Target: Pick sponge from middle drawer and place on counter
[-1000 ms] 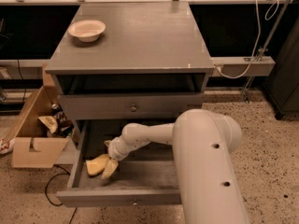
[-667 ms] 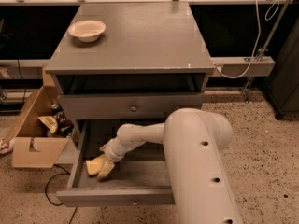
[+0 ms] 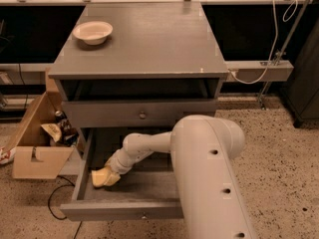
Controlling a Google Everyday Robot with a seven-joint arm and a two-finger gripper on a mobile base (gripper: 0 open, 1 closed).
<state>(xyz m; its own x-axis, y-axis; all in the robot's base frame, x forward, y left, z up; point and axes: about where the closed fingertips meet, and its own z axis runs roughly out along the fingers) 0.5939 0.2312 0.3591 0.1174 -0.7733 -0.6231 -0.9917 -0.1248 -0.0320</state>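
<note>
The pale-yellow sponge (image 3: pixel 101 178) lies on the floor of the open middle drawer (image 3: pixel 149 185), at its left side near the left wall. My gripper (image 3: pixel 112 170) reaches down into the drawer on the white arm (image 3: pixel 149 144) and sits right at the sponge's right end, touching or overlapping it. The arm's large white body (image 3: pixel 209 178) covers the right part of the drawer. The grey counter (image 3: pixel 149 39) is the flat top of the cabinet above.
A cream bowl (image 3: pixel 92 32) stands on the counter's back left. A closed upper drawer with a round knob (image 3: pixel 142 115) is above the open one. An open cardboard box (image 3: pixel 40 138) with clutter sits on the floor to the left. A white cable (image 3: pixel 259 73) hangs at right.
My gripper has shifted a little to the left, deeper over the sponge. The sponge stays low in the drawer.
</note>
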